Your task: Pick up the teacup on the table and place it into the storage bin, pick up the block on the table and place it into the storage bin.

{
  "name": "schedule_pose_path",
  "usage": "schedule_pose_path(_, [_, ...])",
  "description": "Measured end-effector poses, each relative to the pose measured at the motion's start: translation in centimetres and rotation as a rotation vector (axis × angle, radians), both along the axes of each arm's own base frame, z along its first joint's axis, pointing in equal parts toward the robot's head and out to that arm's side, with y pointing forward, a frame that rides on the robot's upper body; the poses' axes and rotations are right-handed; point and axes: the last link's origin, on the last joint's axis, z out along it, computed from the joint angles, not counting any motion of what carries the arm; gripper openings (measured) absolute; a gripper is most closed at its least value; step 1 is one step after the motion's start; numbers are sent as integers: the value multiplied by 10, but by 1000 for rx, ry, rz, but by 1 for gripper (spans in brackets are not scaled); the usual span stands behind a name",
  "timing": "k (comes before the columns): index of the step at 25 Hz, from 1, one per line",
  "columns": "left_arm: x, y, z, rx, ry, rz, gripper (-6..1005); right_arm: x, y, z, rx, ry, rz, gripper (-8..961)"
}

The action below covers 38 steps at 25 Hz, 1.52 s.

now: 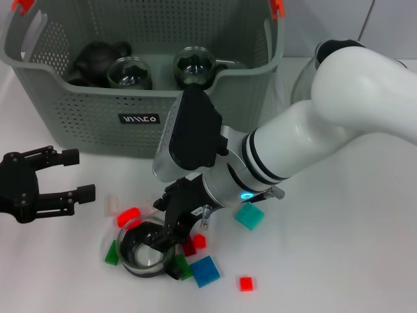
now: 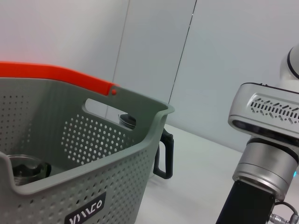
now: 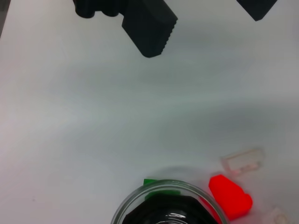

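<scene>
The teacup (image 1: 139,251), clear glass with a dark inside, stands on the white table at the front left; the right wrist view shows its rim (image 3: 163,205). My right gripper (image 1: 172,238) reaches down at its right rim, fingers apart, one over the cup's inside and one outside. Small blocks lie around the cup: a red block (image 1: 128,216) (image 3: 230,196), a clear one (image 1: 111,203), a green one (image 1: 112,253), a blue one (image 1: 204,270) and a teal one (image 1: 249,215). The storage bin (image 1: 98,111) (image 2: 93,154) stands behind. My left gripper (image 1: 77,175) hovers open at the left, holding nothing.
Inside the bin are a black teapot (image 1: 98,59) and two glass cups (image 1: 130,73). More small red and green blocks (image 1: 245,283) lie near the table's front. My right arm (image 1: 339,111) crosses the right half of the table.
</scene>
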Motion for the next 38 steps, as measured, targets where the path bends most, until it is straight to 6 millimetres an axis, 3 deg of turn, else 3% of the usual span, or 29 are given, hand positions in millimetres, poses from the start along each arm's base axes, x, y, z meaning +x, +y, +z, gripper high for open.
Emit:
schedule_pose_path(15, [0, 2, 0, 3, 2, 1, 860, 6, -6, -3, -20, -28, 31, 665])
schedule_pose_path(26, [0, 2, 0, 8, -2, 8, 859, 4, -5, -2, -21, -20, 12, 188])
schedule_pose_path(32, [0, 2, 1, 4, 2, 7, 859, 4, -1, 2, -13, -7, -7, 71])
schedule_pose_path(38, [-3, 1, 11, 13, 15, 12, 860, -3, 3, 12, -25, 33, -27, 72])
